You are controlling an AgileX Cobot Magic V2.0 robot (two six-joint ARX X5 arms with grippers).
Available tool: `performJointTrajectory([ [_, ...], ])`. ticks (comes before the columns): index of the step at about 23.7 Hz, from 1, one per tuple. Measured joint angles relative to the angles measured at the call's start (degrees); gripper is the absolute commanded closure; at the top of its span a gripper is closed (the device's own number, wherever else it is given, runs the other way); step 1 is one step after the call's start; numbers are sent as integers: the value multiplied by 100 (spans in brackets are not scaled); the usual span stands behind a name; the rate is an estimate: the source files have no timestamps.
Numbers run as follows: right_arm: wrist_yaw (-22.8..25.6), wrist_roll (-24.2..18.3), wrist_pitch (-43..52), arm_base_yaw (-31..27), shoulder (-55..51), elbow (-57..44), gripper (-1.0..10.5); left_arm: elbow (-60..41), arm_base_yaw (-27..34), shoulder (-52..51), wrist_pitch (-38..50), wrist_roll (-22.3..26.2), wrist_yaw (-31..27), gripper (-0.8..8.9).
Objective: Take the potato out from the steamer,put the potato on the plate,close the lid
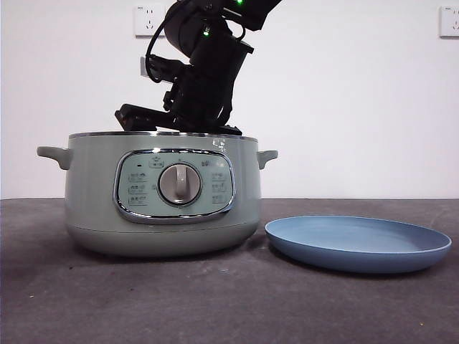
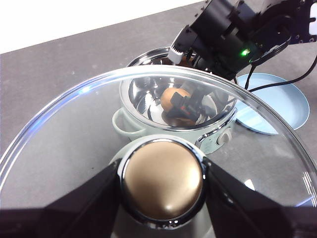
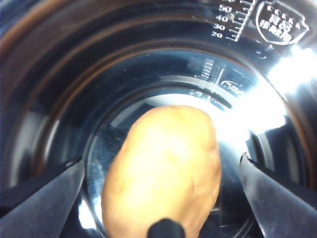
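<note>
The sage-green steamer (image 1: 161,193) stands open on the table. The golden-brown potato (image 3: 163,168) lies on its shiny steel bottom (image 3: 148,64). My right gripper (image 3: 161,196) is down inside the pot, open, with one jaw on each side of the potato and apart from it. In the front view only the right arm (image 1: 204,79) shows above the rim. My left gripper (image 2: 163,173) is shut on the knob (image 2: 163,181) of the glass lid (image 2: 74,129) and holds it up, off to one side of the pot. The light-blue plate (image 1: 358,242) lies empty right of the steamer.
Through the lid, the left wrist view shows the steamer (image 2: 129,126), the potato (image 2: 173,96), the right gripper (image 2: 190,104) and the plate (image 2: 280,99). The table is dark grey, with a white wall and sockets (image 1: 149,19) behind.
</note>
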Motion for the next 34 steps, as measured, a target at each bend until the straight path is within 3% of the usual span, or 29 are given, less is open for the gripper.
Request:
performJointTrajectory([
  [5,31,-4,-13,4,0,0,964,0,0,0,0,2,0,823],
  [11,39,-4,20,0,-109,0,963,0,0,0,17,2,0,823],
  [15,50,-7,-26,-4,-1163,0,963,0,0,0,109,2,0,823],
  [20,459,-125,-1003,-181,-2516,31,964,0,0,22,363,2,26,823],
  [25,481,-254,-2245,-785,-3187,20,964,0,0,24,409,7,26,823],
  [30,479,-267,-2339,-1204,-3460,-509,964,0,0,24,409,9,35,823],
  [34,380,-264,-1869,-1427,-3720,-1419,964,0,0,26,409,9,179,823],
])
